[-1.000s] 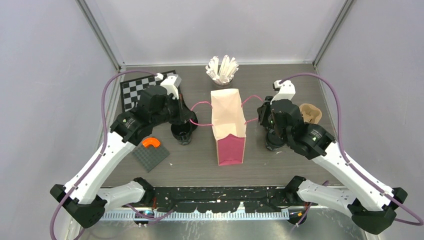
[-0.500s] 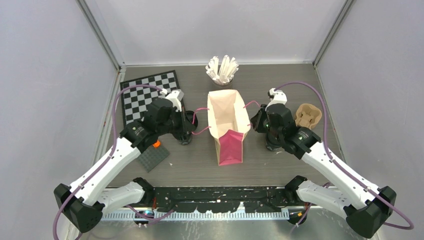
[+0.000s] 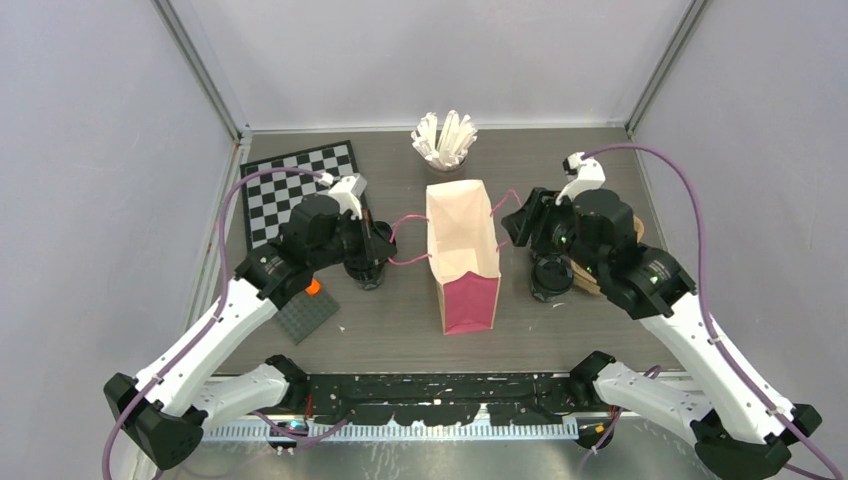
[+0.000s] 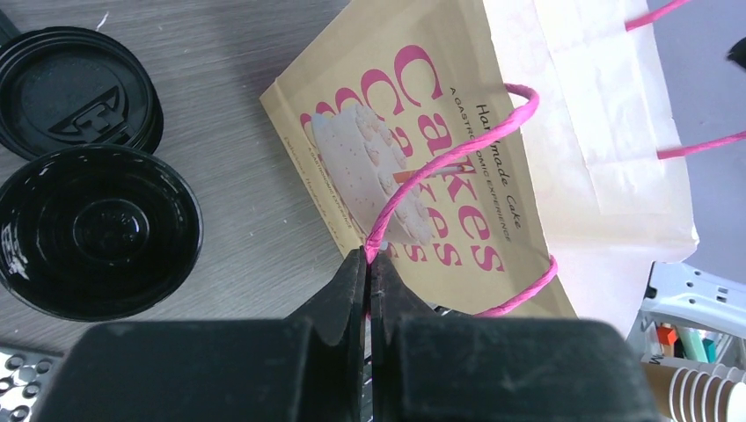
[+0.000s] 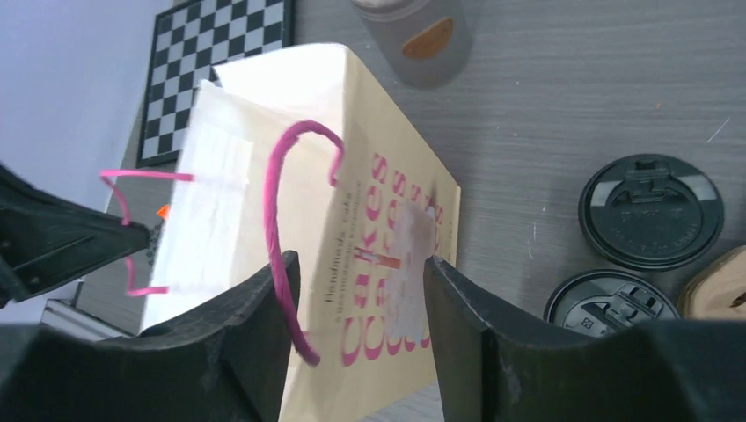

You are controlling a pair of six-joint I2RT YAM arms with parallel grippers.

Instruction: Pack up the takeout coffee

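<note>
Grey tabletop (image 3: 390, 320), right gripper (image 5: 361, 268) has opened

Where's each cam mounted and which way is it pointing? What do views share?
Top external: above and behind the bases, looking down at the table; both arms show, left gripper and right gripper flanking the pink bag.
Left wrist: on the left arm, looking down past its shut fingers, which pinch a pink handle.
Right wrist: on the right arm, looking past its open fingers at the bag's right side.
Shared: all three see the bag.

The right gripper (image 5: 356, 264) partly hides one coffee cup (image 5: 611, 303) and the carrier (image 5: 721, 283).
</note>
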